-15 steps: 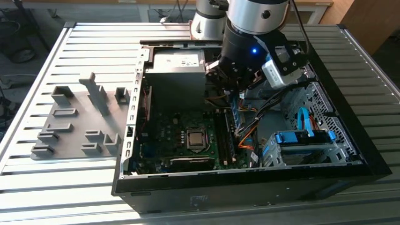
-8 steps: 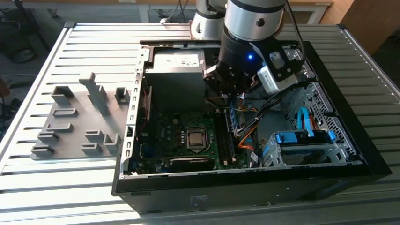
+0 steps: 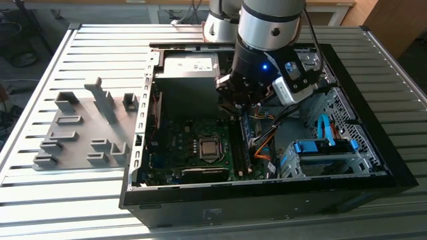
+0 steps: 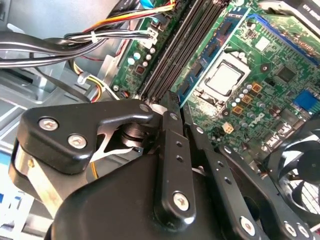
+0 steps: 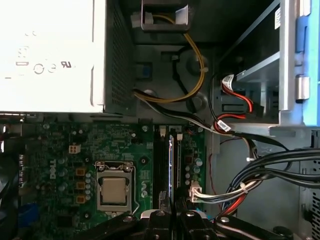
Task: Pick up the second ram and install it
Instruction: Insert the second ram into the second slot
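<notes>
Gripper: in the exterior view the gripper [image 3: 241, 106] hangs inside the open case [image 3: 373, 150], low over the slots [image 3: 241, 145]; its tips are lost against the dark parts below.
Fingers: in both wrist views the two black fingers [image 4: 172, 135] stand narrow, nearly together, right at the end of the slots [image 5: 165, 160].
Ram: a thin blue-edged stick, the ram [image 5: 171, 167], stands on edge in the slot bank and runs up to the fingers; whether they pinch it I cannot tell, as its near end is hidden behind them.
Second wrist view only: the same blue edge [image 4: 210, 65] lies along the slots, beside the CPU [image 4: 227, 75]; a fan [image 4: 300, 160] is cut off at the frame edge.
First wrist view only: the pale power supply [image 5: 50, 55], washed out by glare, and a cable bundle [image 5: 260, 172].
Exterior view only: grey holder [image 3: 80, 140] on the slatted table [image 3: 40, 100], at the exterior view's left, right beside the case.
</notes>
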`<state>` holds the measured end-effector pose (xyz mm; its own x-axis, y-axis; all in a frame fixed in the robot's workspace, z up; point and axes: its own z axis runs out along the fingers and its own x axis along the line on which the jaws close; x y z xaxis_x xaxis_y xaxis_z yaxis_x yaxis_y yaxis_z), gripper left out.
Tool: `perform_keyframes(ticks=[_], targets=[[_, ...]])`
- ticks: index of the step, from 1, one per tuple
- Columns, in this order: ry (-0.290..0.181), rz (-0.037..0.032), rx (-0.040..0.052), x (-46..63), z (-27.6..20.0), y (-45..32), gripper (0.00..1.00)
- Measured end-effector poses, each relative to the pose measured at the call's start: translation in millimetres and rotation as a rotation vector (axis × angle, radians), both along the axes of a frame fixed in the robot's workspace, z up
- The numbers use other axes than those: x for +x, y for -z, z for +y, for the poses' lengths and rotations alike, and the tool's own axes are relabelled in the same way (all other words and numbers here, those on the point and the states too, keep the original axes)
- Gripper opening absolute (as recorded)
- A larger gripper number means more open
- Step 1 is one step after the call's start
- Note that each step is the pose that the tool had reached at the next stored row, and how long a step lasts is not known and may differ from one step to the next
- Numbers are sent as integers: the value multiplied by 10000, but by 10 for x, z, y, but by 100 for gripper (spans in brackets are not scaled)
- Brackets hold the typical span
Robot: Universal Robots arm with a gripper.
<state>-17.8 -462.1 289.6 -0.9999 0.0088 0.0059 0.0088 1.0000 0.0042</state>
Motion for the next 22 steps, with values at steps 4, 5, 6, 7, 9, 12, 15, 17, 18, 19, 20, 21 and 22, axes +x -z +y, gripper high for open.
perform_keyframes(ticks=[4,5,6,7,9,12,15,17,18,19,20,21,22], targets=[[52,5,1,0,0,73,14],[95,6,1,0,0,92,14],[137,6,1,0,0,109,14],[176,5,1,0,0,127,14],[238,5,1,-2,0,163,14],[248,7,-1,-4,0,197,14],[249,6,1,-4,-6,251,14],[248,6,1,-4,-24,286,14],[247,7,-2,-4,-38,302,14],[247,6,0,-4,-56,323,14],[238,7,-1,-4,-73,340,14],[209,10,1,-4,-84,359,14],[149,16,4,-4,-88,378,14]])
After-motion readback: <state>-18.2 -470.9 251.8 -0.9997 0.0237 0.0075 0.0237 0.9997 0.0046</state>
